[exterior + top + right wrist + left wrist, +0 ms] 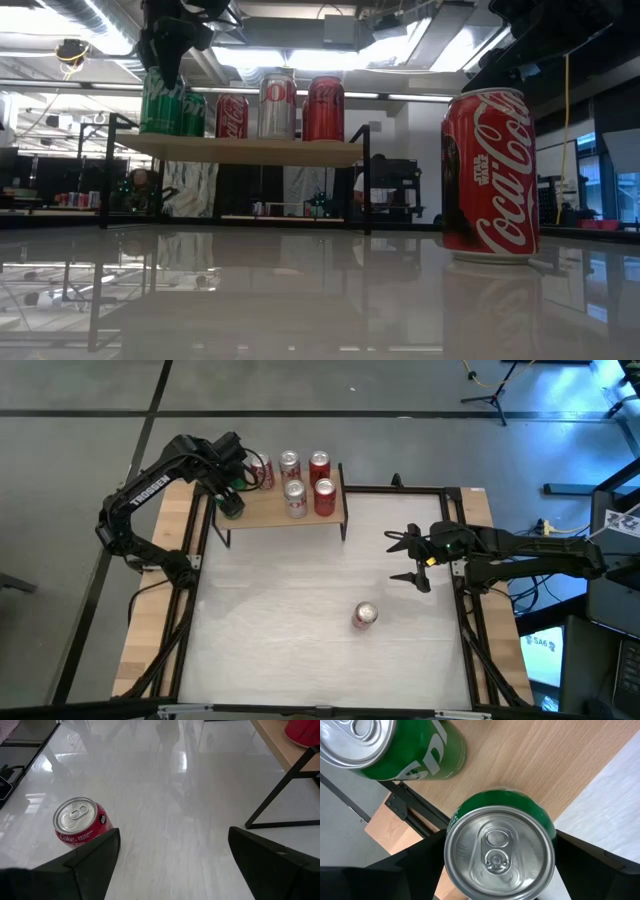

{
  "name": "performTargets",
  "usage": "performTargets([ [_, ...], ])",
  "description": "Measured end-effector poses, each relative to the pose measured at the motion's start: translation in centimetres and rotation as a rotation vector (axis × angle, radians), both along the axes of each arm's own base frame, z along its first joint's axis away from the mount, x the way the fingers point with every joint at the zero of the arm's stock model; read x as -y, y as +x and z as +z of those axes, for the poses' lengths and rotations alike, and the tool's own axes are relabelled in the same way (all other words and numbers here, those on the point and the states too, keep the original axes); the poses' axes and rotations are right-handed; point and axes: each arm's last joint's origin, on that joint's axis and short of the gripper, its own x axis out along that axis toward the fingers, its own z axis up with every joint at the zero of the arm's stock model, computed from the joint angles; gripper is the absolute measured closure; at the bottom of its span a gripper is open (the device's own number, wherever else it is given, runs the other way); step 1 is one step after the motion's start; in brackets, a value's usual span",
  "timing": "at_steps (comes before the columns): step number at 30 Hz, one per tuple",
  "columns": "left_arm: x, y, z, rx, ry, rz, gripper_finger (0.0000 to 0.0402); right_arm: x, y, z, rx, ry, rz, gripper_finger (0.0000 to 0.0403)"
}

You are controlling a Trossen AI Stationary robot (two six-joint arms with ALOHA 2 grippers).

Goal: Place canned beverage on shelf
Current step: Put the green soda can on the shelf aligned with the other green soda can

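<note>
Here the left hand (pixel 232 503) is hanging directly over a green can (pixel 500 847) that is standing upright at the left front corner of the shelf (pixel 270 512). In the left wrist view the can's silver top is sitting squarely between the two dark fingers (pixel 410 870), one on each side of it. Whether they are pressing the can or standing just clear of it cannot be told. A second green can (pixel 405 745) is standing just beside it, farther back on the same board.

Across the shelf, four more cans are standing in two short rows, the red can (pixel 319 464) and a silver can (pixel 289 463) among them, and another red one shows partly behind the left arm. In the low view, the board is sitting raised on thin black legs above the white bench (pixel 300 610).

The right hand (pixel 410 557) is hovering above the right side of the bench with its fingers spread wide and nothing between them. A lone red cola can (pixel 365 615) is standing upright on the bench, near that hand but apart from it and well away from the shelf.
</note>
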Motion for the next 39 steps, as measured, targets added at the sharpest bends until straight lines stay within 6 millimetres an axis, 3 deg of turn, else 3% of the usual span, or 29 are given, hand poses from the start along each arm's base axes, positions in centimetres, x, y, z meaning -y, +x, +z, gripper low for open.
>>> performTargets([
  [13, -0.01, 0.01, 0.00, 0.002, 0.000, 0.000, 0.0066, 0.00, 0.00, 0.01, 0.001, 0.000, 0.000, 0.0038],
  [26, -0.17, 0.13, 0.05, 0.003, 0.026, -0.013, 0.0005, 0.00, 0.00, 0.00, 0.000, 0.000, 0.000, 0.0038],
  [39, -0.19, 0.06, 0.94, 0.015, 0.064, -0.008, 0.0003, 0.00, 0.00, 0.00, 0.000, 0.000, 0.000, 0.0038],
])
